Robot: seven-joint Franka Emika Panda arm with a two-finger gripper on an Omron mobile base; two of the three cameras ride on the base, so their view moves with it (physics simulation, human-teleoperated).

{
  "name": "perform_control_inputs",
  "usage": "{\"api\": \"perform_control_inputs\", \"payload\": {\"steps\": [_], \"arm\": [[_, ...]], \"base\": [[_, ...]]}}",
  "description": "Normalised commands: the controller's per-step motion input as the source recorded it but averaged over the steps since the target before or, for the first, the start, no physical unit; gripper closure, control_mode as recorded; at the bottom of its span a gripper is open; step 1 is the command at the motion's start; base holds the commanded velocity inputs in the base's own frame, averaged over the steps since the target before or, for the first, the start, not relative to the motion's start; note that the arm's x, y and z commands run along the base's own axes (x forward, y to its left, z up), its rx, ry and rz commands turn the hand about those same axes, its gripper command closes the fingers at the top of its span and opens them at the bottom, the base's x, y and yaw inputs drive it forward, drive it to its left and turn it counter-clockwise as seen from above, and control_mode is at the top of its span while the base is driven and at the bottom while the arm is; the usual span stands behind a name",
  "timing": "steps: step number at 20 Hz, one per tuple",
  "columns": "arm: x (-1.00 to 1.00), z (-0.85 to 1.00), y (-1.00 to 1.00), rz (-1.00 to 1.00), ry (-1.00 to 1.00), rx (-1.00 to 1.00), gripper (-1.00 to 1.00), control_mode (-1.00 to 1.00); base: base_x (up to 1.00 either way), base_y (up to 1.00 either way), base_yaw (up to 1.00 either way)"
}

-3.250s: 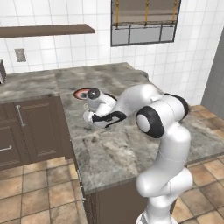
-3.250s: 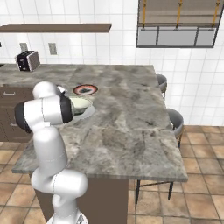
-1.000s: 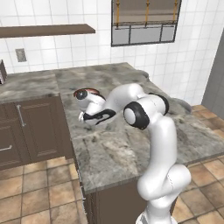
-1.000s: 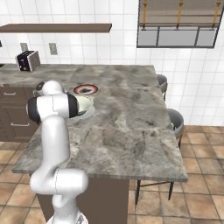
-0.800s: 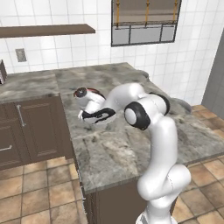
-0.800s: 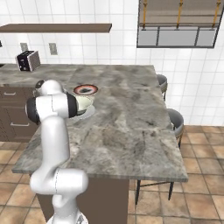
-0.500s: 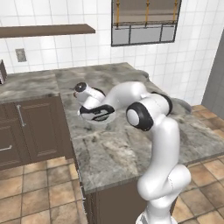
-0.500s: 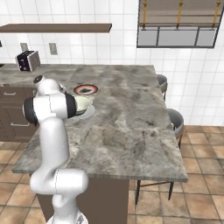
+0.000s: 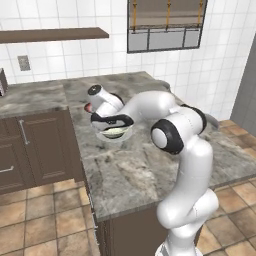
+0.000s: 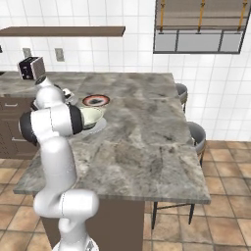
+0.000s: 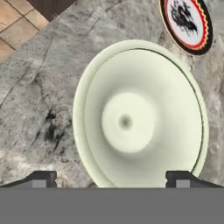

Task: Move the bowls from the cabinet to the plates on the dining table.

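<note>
Reaching for the bowl now: dining table [image 9: 150,170] carries everything in frame, and the arm is in nearly the same pose as a few seconds ago, with the hand still low over the dish. Cream-white bowl [image 10: 91,116] sits on the white plate [image 10: 98,126] (plate mostly hidden under it, just a pale edge showing in the right base view). Red-rimmed plate [image 11: 187,24] lies just beside it, bare, not touching. Gripper [image 11: 111,177] hovers above the bowl with fingers spread about as wide as they go, tips either side of the rim, holding nothing. Reads as a grasp about to start, so no bowl is placed yet. My guess: the tan bowl for the red-rimmed plate is still to fetch from the cabinet.
</note>
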Motion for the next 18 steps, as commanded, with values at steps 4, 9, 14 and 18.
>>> {"api": "perform_control_inputs", "payload": {"steps": [4, 9, 14, 18], "arm": [[-0.49, 0.19, -0.33, -0.12, 0.0, 0.0, -1.0, -1.0], [-0.58, 0.12, -0.4, -0.09, 0.0, 0.01, -1.0, -1.0], [-0.61, 0.07, -0.4, -0.04, -0.02, 0.05, -1.0, -1.0], [-0.61, 0.16, -0.43, -0.04, -0.01, 0.07, -1.0, -1.0]], "base": [[0.0, 0.0, 0.0], [0.0, 0.0, 0.0], [0.0, 0.0, 0.0], [0.0, 0.0, 0.0]]}}
